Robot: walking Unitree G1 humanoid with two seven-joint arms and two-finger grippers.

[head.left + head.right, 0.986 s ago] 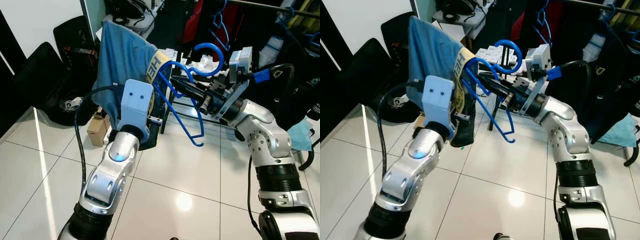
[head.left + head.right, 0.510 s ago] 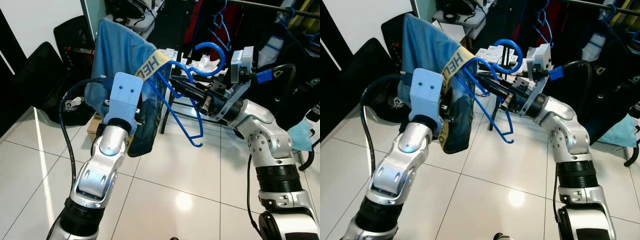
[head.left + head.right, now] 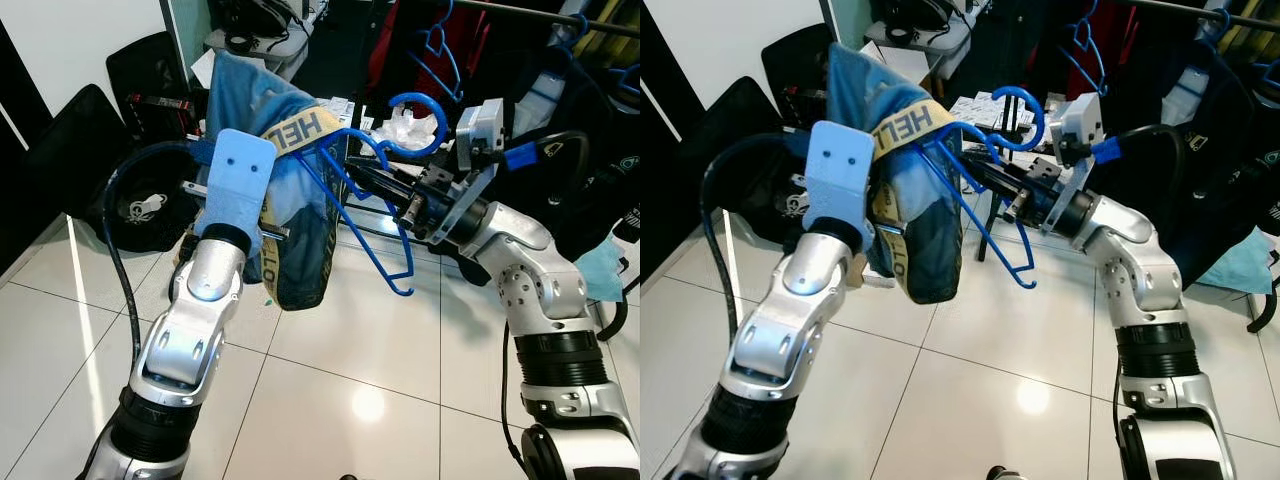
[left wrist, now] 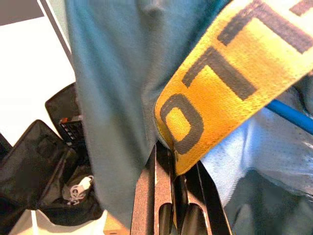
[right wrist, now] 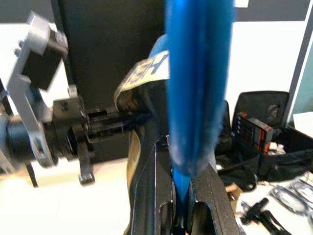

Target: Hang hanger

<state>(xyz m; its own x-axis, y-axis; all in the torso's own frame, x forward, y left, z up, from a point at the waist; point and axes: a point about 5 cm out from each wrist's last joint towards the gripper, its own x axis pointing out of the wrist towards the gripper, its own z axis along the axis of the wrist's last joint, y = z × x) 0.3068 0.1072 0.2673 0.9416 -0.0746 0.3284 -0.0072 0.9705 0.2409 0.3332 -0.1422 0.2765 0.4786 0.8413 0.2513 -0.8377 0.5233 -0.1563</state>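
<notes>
Over the glossy white floor tiles [image 3: 330, 360], both silver arms are raised at mid-frame with the garment between them. Blue-grey fabric shirt [image 3: 250, 95], soft and crumpled, with a yellow woven collar band printed in dark letters [image 3: 298, 128], is draped over a blue plastic hanger [image 3: 372, 215]; most of the hanger's left shoulder, the curved hook, the right arm and the lower bar are visible. Left gripper [image 4: 168, 215] sits at the near side of the shirt: in the head views its fingers are buried behind the light-blue wrist camera housing [image 3: 236, 182] and the fabric, while the left wrist view shows the black fingers close together with collar band and cloth pinched between them. Right gripper [image 3: 985, 177] reaches in from the right, black fingers closed on the hanger at its neck just below the hook; in the right wrist view the hanger is a blurred blue bar running out from between the fingers [image 5: 205, 196]. Behind, a dark clothes rail [image 3: 545, 18] with hanging garments is cut off at the top edge; details there are hard to make out. Black bags [image 3: 75, 150] sit against the white wall at left.
</notes>
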